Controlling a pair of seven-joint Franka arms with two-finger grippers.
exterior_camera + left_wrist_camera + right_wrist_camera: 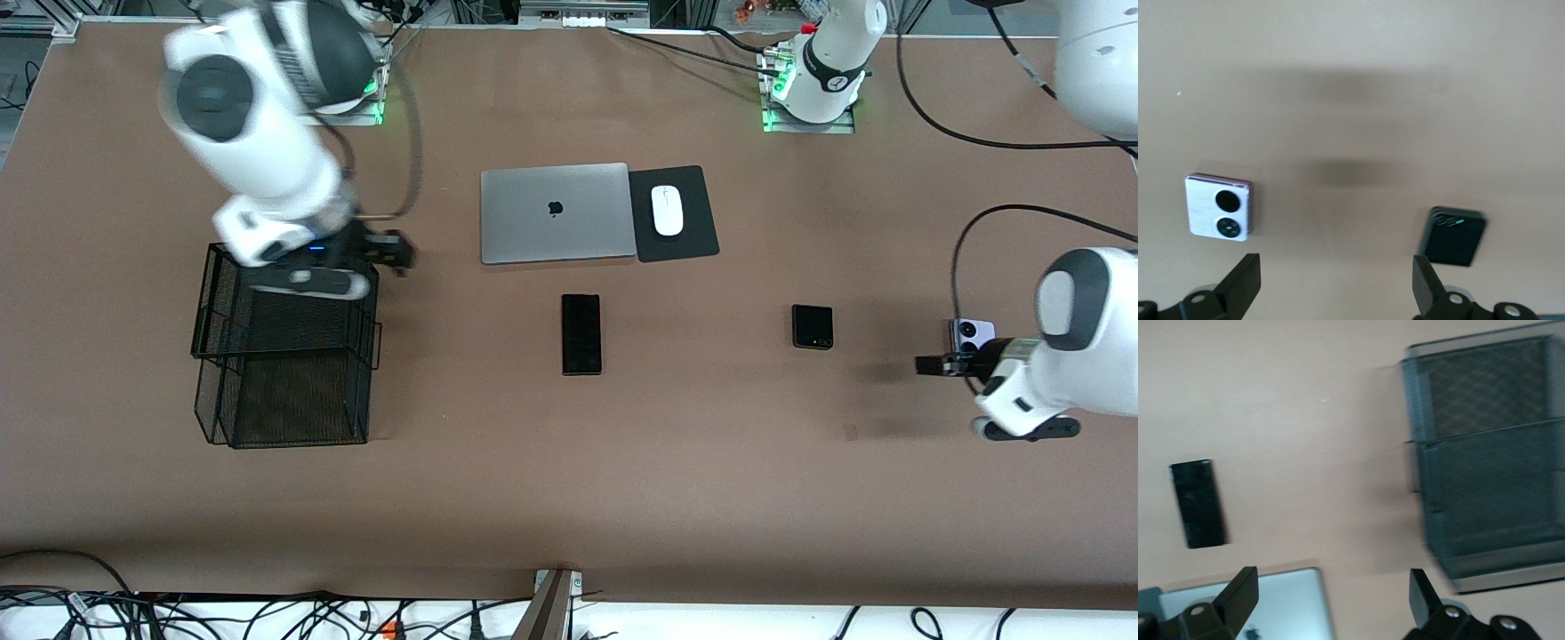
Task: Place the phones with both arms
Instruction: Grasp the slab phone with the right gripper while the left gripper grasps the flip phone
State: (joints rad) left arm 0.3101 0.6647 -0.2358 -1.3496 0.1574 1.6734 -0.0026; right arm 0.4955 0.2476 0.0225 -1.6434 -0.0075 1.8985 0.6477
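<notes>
Three phones lie on the brown table. The long black phone (581, 334) (1199, 503) is in the middle, nearer the front camera than the laptop. The squarish black folded phone (812, 326) (1453, 236) lies toward the left arm's end. The lilac-white phone (972, 334) (1219, 206), with two black camera circles, lies beside it, partly hidden by my left arm in the front view. My left gripper (935, 364) (1336, 280) hangs open over bare table between those two phones. My right gripper (394, 252) (1331, 597) is open over the table between the basket and the laptop, holding nothing.
A black wire-mesh basket (284, 356) (1491, 467) stands toward the right arm's end. A closed silver laptop (553, 213) (1271, 607) lies mid-table, with a white mouse (667, 210) on a black pad (693, 240) beside it. Cables run along the table's edges.
</notes>
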